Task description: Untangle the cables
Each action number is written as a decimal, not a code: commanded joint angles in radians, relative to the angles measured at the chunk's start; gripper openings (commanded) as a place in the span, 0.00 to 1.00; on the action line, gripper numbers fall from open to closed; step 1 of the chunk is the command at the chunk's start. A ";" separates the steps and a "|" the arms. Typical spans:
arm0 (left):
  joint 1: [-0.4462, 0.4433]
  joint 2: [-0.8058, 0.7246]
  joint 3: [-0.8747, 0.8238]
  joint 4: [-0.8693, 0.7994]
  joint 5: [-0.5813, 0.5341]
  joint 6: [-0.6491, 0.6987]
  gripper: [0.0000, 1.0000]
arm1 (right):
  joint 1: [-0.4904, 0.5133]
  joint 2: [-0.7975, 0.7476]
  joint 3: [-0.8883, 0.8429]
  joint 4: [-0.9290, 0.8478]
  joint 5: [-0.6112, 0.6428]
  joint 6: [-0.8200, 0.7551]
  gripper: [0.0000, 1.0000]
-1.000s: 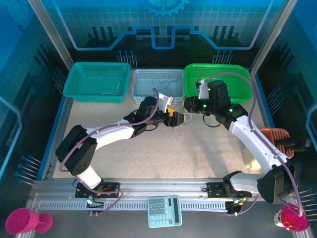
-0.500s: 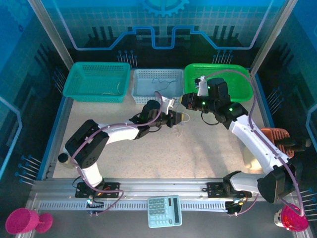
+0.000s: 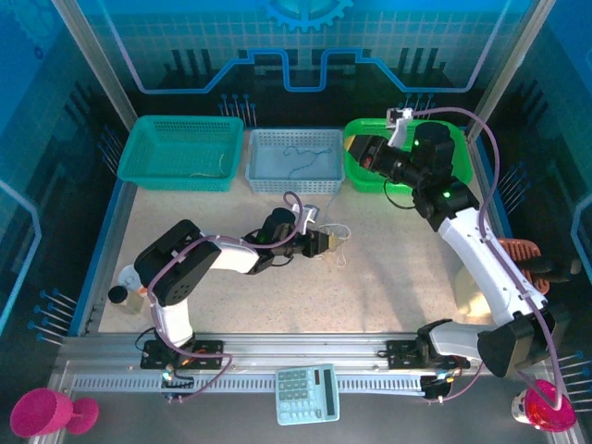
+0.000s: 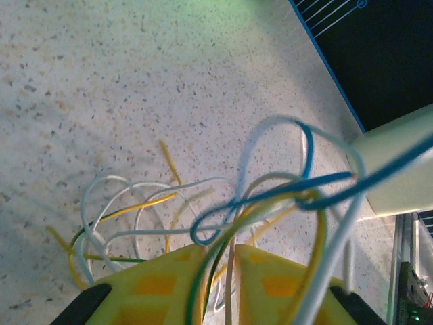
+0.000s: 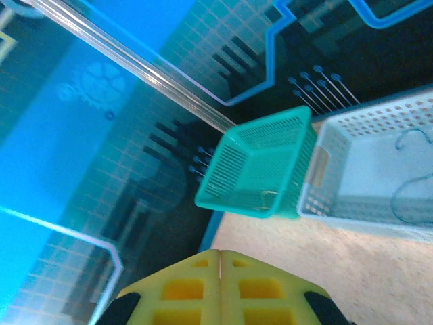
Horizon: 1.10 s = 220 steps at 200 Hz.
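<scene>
Cables [image 4: 267, 196] sit pinched in the nearly closed left end effector [image 4: 218, 261] at the middle of the worktop [image 3: 398, 277]. The right end effector [image 5: 218, 261], clamped together and holding a cable, should draw one strand out slowly.

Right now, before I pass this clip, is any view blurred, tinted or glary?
Left wrist view: the cables nearest the left gripper are out of focus, the speckled table behind sharp, a green tint at top. Right wrist view: strong blue cast, teal basket fairly sharp. Top external view: soft arm shadows on the table, no harsh glare.
</scene>
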 commanded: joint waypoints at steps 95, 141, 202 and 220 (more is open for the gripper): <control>0.008 0.040 -0.033 0.102 0.043 -0.058 0.17 | -0.081 0.192 0.178 0.518 -0.088 0.369 0.00; 0.008 0.036 -0.044 0.105 0.043 -0.064 0.10 | -0.081 0.235 0.195 0.638 -0.088 0.436 0.00; 0.008 0.039 -0.054 0.109 0.047 -0.080 0.02 | -0.086 0.246 0.264 0.617 -0.042 0.338 0.00; 0.008 0.046 -0.054 0.112 0.050 -0.087 0.00 | -0.088 0.278 0.293 0.685 -0.016 0.348 0.00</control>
